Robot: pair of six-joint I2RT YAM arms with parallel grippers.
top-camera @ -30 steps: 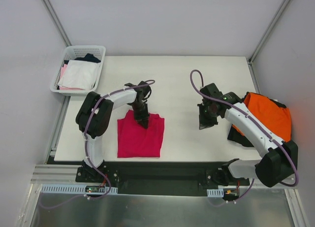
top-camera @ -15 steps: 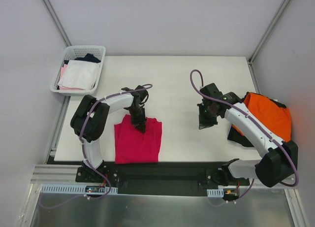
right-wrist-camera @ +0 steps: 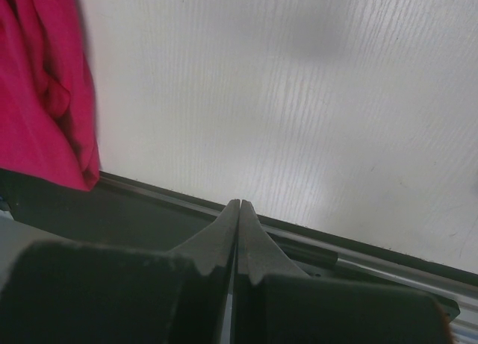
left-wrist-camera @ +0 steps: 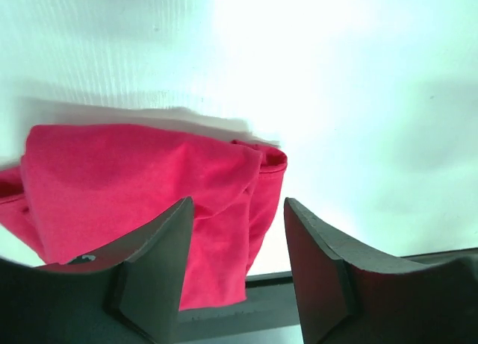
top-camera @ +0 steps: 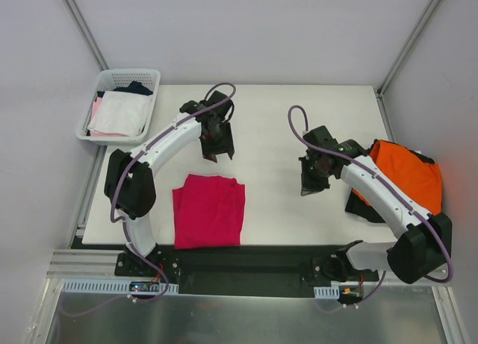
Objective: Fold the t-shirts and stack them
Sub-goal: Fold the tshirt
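The crimson-magenta t-shirt (top-camera: 209,210) lies folded into a rough rectangle near the table's front edge; it also shows as the crimson shirt (left-wrist-camera: 142,187) and at the left edge as the crimson shirt (right-wrist-camera: 45,98). My left gripper (top-camera: 218,151) hangs behind it, apart from the cloth. In its wrist view the left gripper (left-wrist-camera: 237,202) is open with nothing between the fingers. The right gripper (top-camera: 310,181) hovers over bare table mid-right, and the right gripper (right-wrist-camera: 239,204) is shut and empty. The orange t-shirt (top-camera: 407,172) lies heaped at the right edge on a black t-shirt (top-camera: 355,204).
A white mesh basket (top-camera: 153,77) with white and pink garments stands off the table's back left corner. The white table (top-camera: 276,120) ends in a dark front rail (top-camera: 246,258) by the arm bases. Grey walls close in on both sides.
The left gripper let go of the crimson shirt, opened, and pulled up and back from it. The shirt settled slightly nearer the front edge. The right arm stayed still.
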